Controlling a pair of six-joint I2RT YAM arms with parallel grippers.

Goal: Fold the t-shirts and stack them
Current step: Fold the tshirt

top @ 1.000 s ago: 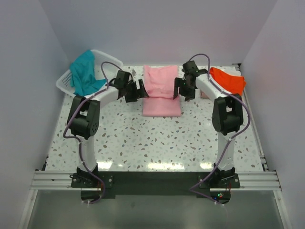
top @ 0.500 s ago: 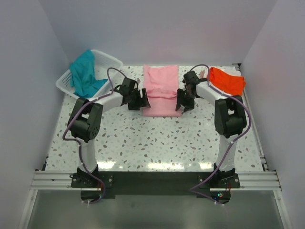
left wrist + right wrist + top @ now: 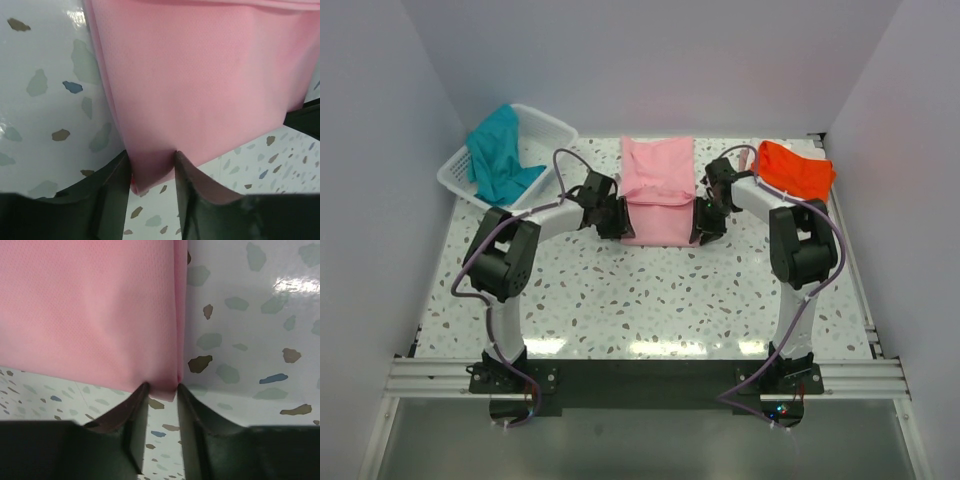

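Speckled tabletop (image 3: 670, 290), pale walls. The pink t-shirt (image 3: 658, 185) lies part-folded at the far centre. The orange t-shirt (image 3: 798, 168) is far right. The teal t-shirt (image 3: 500, 155) hangs out of the white basket (image 3: 548, 128), far left.

Change over the last second: both arms have come forward from beside the shirt's middle to its near corners, and both sets of jaws have narrowed from wide.

The left gripper (image 3: 151, 172) is about half closed, with the near-left corner filling the gap and touching both fingers. The right gripper (image 3: 161, 392) is the same on the near-right corner, with a tighter gap.

Judgement: both grippers are still closing on the corners, so the grasp for the next fold is not yet set. The near hem likely gets lifted toward the far edge. Stacking is not begun, and the orange and teal shirts are untouched.
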